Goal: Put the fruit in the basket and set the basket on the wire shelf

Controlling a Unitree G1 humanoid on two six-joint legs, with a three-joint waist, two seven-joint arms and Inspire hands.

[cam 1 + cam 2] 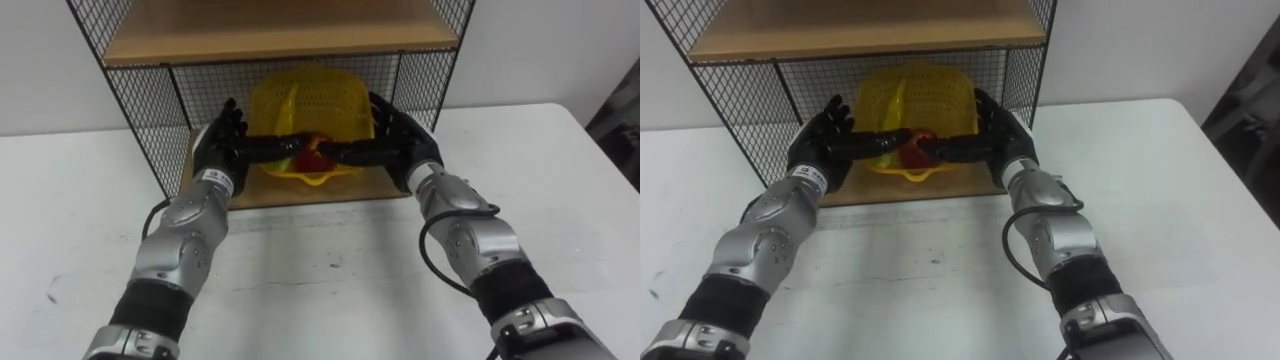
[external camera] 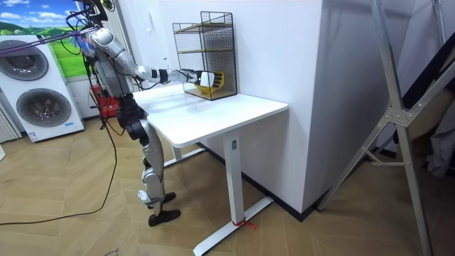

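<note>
A yellow mesh basket (image 1: 310, 95) sits tilted in the lower compartment of the wire shelf (image 1: 140, 100), on its wooden bottom board (image 1: 300, 193). A red fruit (image 1: 314, 148) shows inside it, along with a bit of green. My left hand (image 1: 220, 140) and right hand (image 1: 400, 135) reach into the compartment from either side. Both are open, their straight fingers stretched toward each other across the basket's front rim and nearly meeting at the fruit. In the room view I stand at the table's long front side with both arms held out to the shelf (image 2: 206, 53).
The shelf stands at the back of a white table (image 1: 330, 270) against a white wall. A wooden upper board (image 1: 280, 35) roofs the compartment just above the basket. Mesh walls close it on both sides. Washing machines (image 2: 39, 85) stand behind me.
</note>
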